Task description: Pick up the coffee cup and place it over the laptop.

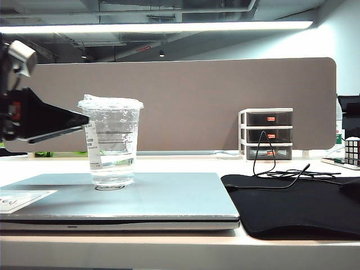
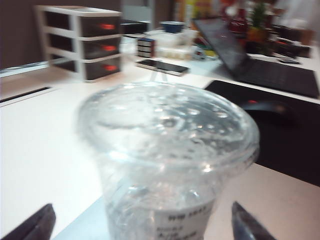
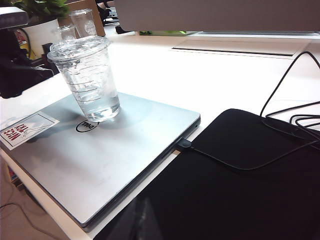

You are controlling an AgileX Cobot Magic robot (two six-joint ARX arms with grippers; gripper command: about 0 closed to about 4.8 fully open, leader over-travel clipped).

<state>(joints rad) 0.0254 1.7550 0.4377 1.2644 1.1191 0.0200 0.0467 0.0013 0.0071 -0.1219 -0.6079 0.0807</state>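
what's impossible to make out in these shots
- Right pincer: only dark, blurred tips at right wrist view's bottom edge, against the black mat.
- Left pincer: left wrist view's edge cuts off all but two dark tips, open either side of the clear plastic coffee cup.
- Slim silver laptop's round black logo: exterior view, mostly hidden under the cup.

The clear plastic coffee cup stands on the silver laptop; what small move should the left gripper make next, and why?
Probably draw the open left gripper straight back. The clear plastic coffee cup stands upright on the closed silver laptop, fingers apart either side.
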